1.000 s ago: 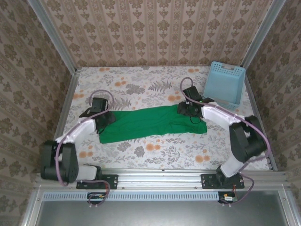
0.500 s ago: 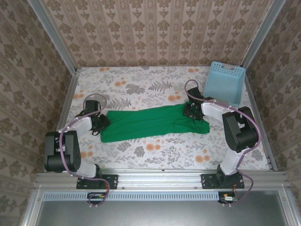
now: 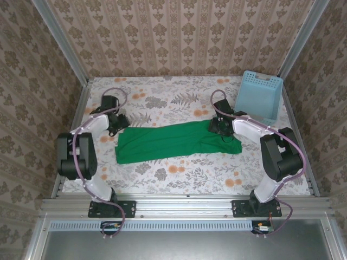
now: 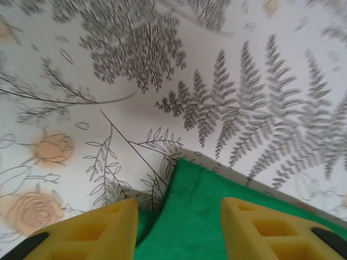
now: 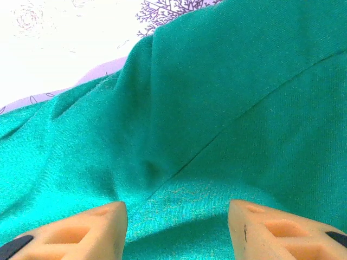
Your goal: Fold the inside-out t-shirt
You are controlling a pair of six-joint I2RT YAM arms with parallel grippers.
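t-shirt (image 5: 217,108) cropped, fern print (image 4: 303,114) blurred

The t-shirt (image 3: 173,142) is plain bright green with no print; from the right wrist it looks more teal, and its seams are the same green. The tabletop (image 3: 179,173) is white, printed with grey ferns and leaves and peach-orange roses. The basket (image 3: 260,97) is light blue lattice. The walls (image 3: 179,38) are beige with brown floral motifs in vertical stripes. The arms (image 3: 81,151) are black at the joints and white along the links, with lilac cables (image 3: 116,92). The left tool (image 4: 179,238) has yellow fingers (image 4: 260,227). The right tool (image 5: 176,227) has pale orange fingers (image 5: 81,230). Both pairs are black at the outer corners.
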